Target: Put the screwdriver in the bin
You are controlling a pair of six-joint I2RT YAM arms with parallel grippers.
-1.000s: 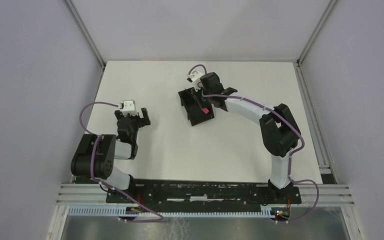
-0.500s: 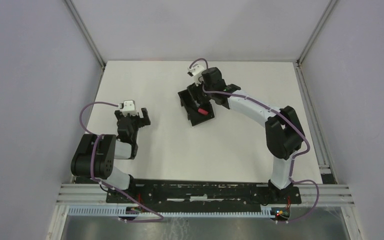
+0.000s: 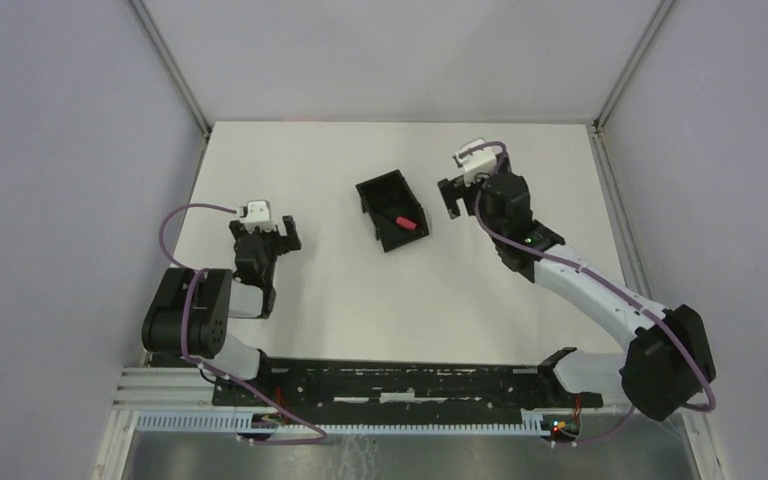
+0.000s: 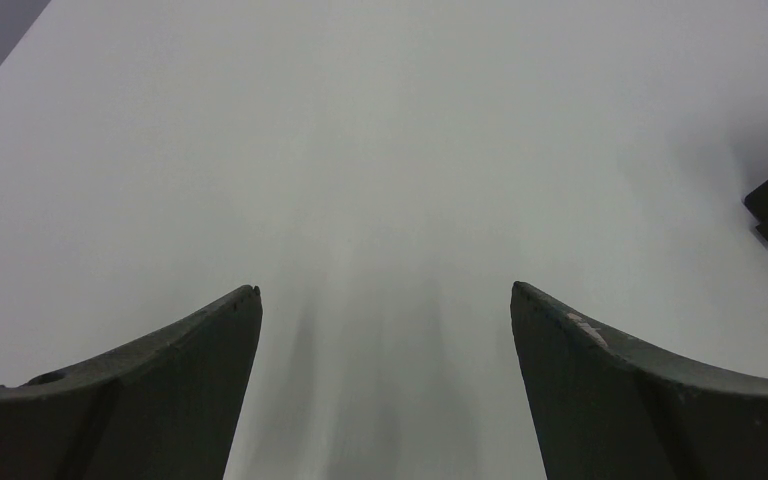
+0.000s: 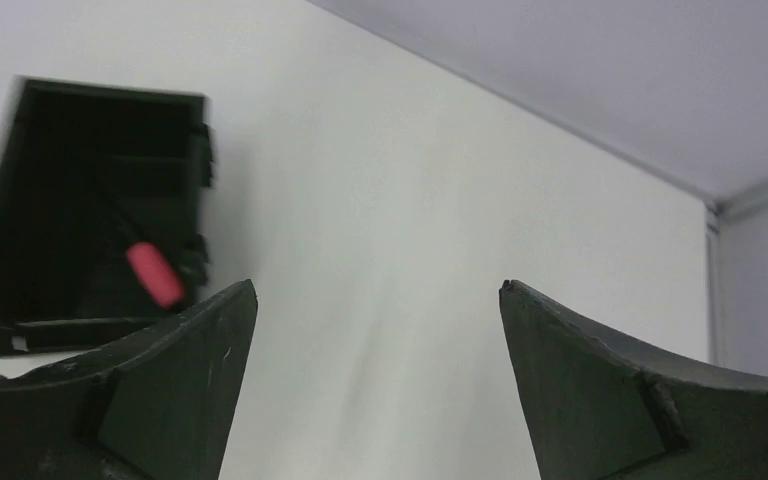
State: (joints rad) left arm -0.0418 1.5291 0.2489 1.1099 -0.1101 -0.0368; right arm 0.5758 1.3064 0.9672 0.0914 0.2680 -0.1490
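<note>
The right gripper (image 3: 454, 197) stands with its two dark fingers spread wide and nothing between them. In its own wrist view, the right gripper (image 5: 378, 286) frames only bare white table (image 5: 390, 190) in the gap. It sits to the right of the small black plastic rectangular open-top bin (image 3: 377, 187), near it but clearly apart, with open tabletop between the fingers and the bin's wall.

The tiny screwdriver with the short red-pink handle (image 3: 401, 221) lies inside the bin, towards its lower, nearer end. From the right wrist camera the bin (image 5: 80, 140) shows at the left of the view, slightly blurred. The screwdriver (image 5: 155, 275) lies slanted on its dark floor, with the handle bright against the black. The thin shaft is hard to make out against the dark plastic.

The left gripper (image 3: 265, 235) is well away on the left side of the white table (image 3: 340, 290), and it is also spread wide and empty. In the left wrist view, the left gripper (image 4: 385, 290) has only plain tabletop (image 4: 380, 150) ahead of its fingers. A dark corner shows at the far right edge of that view, too little of it to identify.

The bin rests around the middle of the table's far half, turned at an angle to the table's edges.
</note>
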